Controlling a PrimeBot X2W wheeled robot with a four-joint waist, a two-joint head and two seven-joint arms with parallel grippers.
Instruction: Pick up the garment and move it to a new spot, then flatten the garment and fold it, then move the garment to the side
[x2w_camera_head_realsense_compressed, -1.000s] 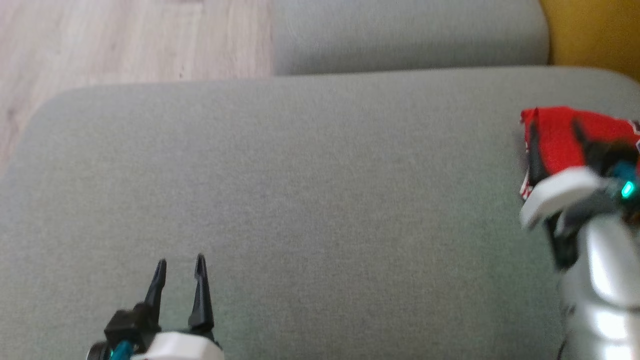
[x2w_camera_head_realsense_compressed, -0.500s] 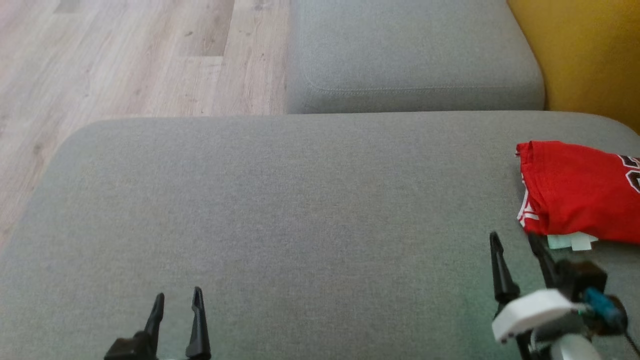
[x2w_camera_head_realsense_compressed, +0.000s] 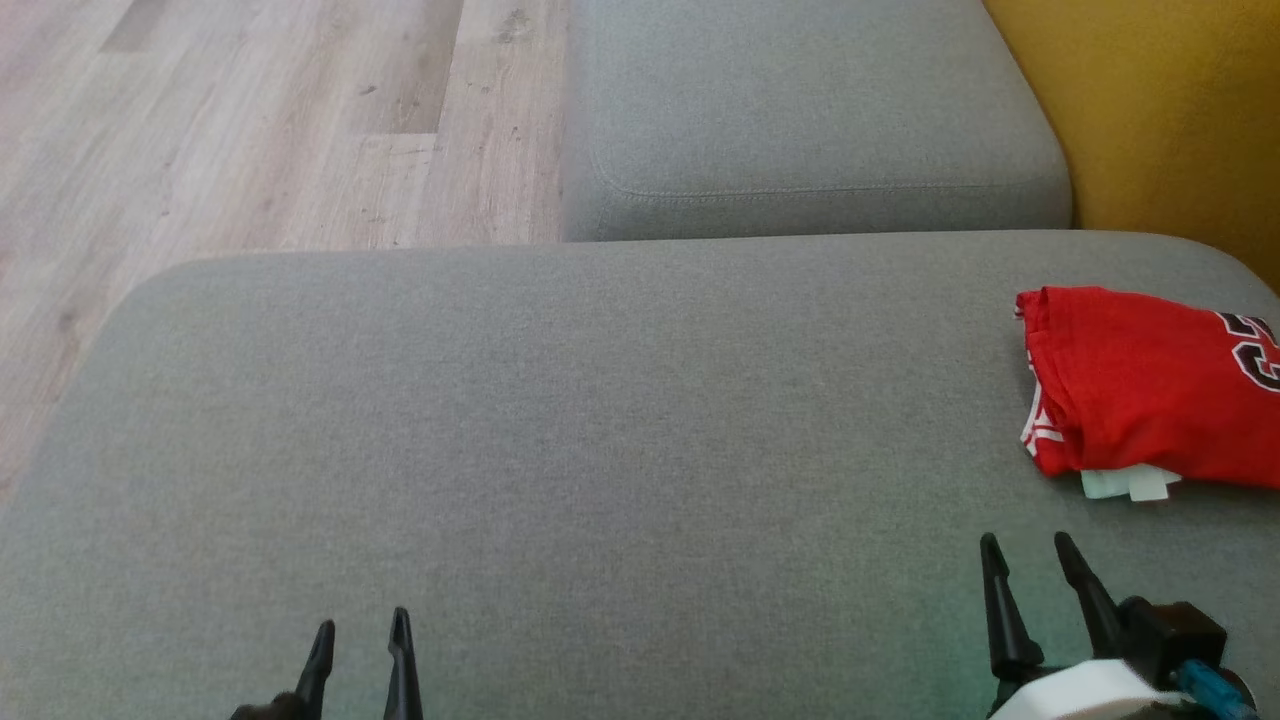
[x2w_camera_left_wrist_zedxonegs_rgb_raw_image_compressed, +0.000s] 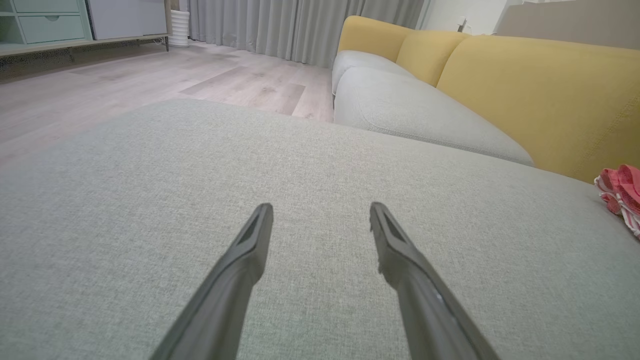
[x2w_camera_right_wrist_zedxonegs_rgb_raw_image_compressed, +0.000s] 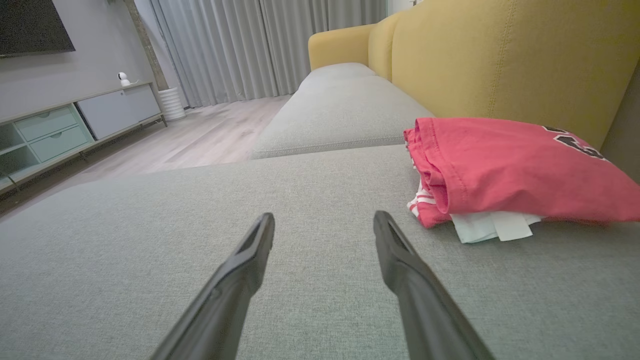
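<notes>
The garment is a red shirt with dark lettering, folded into a flat bundle at the right side of the grey sofa seat, a white tag poking out at its near edge. In the right wrist view the garment lies just ahead and to the right of the fingers. My right gripper stands open and empty, a little nearer than the garment and clear of it. At the lower left, my left gripper is open and empty over bare cushion. The left wrist view catches the garment at its far right edge.
A second grey seat cushion adjoins at the back, with the yellow backrest along the right. Wooden floor lies beyond the seat's left and far edges. A low TV cabinet stands across the room.
The right gripper has drawn back toward me, leaving the garment lying on the seat. The head camera has tilted, shifting the whole picture down. The left gripper sits lower in view.
</notes>
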